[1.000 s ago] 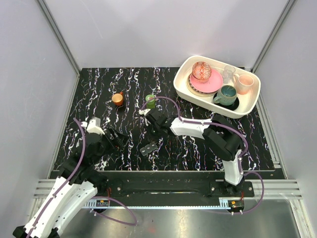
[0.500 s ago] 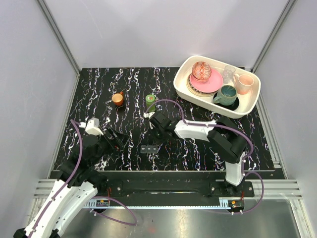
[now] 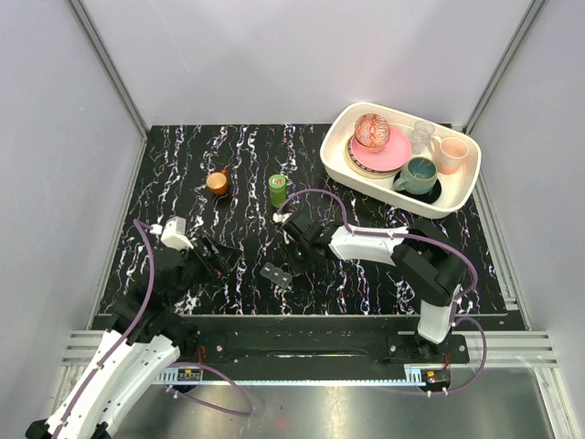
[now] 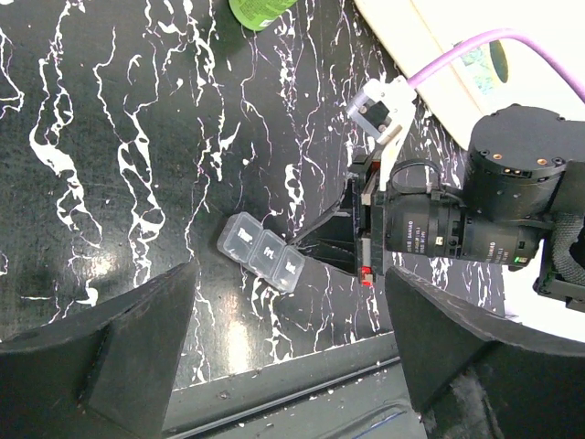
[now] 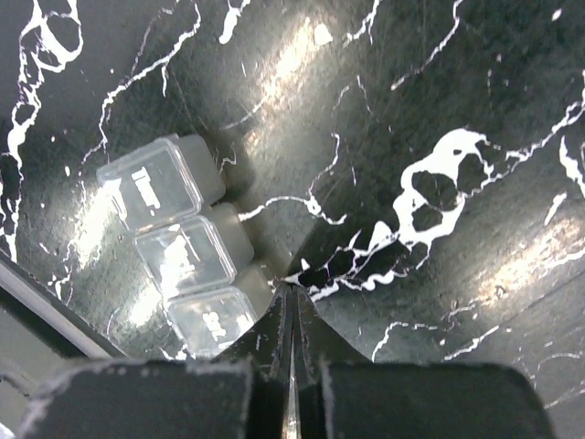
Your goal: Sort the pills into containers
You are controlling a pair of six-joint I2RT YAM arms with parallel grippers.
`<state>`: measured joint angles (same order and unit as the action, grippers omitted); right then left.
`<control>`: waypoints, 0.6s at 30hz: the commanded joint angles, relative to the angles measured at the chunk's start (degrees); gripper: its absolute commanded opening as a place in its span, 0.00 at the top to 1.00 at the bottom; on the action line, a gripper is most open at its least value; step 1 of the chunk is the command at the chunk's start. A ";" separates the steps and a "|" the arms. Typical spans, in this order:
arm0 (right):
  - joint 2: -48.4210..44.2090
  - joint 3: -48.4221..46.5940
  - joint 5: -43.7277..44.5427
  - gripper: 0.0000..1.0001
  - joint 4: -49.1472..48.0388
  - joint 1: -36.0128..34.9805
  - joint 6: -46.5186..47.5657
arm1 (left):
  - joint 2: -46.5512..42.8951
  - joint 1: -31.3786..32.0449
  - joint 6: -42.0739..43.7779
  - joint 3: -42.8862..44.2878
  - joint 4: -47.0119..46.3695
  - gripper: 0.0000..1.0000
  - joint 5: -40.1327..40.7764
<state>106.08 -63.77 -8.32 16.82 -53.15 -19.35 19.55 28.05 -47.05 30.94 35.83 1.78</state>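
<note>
My right gripper [image 3: 291, 260] is clenched on nothing; in the right wrist view the two fingers are pressed flat together with only a thin seam between them. Their joint tip [image 5: 291, 297] sits low over the black marble table [image 3: 183, 155], right at the corner of the end compartment of the pill box [image 5: 183, 247]. I can't tell whether it is touching or just beside.

The pill box [image 3: 276, 275] lies flat on the table near the front edge, between my two arms and angled diagonally. It is a strip of three square compartments, lids down, with white markings on the clear tops. No pills are readable through the lids.

My left gripper [image 3: 219, 257] is released, its jaws spread wide. The left wrist view looks between its fingers at the pill box [image 4: 262, 253], with my right gripper [image 4: 311, 240] coming in from the right side. The left gripper is near the box but apart from it.

The green bottle [image 3: 277, 189] stands upright further back, well apart from the box, and it is cut off at the top edge of the left wrist view [image 4: 260, 9]. The orange cup [image 3: 218, 183] stands to the bottle's left. The white tray [image 3: 334, 169] at back right holds dishes.
</note>
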 commanded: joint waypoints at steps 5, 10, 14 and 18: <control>-7.36 2.15 10.57 1.00 5.23 -0.38 -2.09 | -0.57 0.07 0.38 -0.27 -2.35 0.11 -1.52; -15.19 1.72 11.78 1.00 6.12 -0.47 0.45 | -0.66 0.07 0.20 -0.26 -2.26 0.11 -1.52; -18.89 2.15 -2.83 0.47 2.71 -1.08 6.78 | -0.04 0.07 0.20 -0.09 -2.61 0.11 -1.52; -19.51 3.38 -8.29 0.30 1.37 -2.05 11.34 | -0.21 0.07 0.38 0.35 -2.52 0.10 -1.52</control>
<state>87.44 -60.97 -8.21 20.47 -53.76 -14.55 19.49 28.05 -47.03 30.33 35.90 1.61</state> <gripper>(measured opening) 0.629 0.895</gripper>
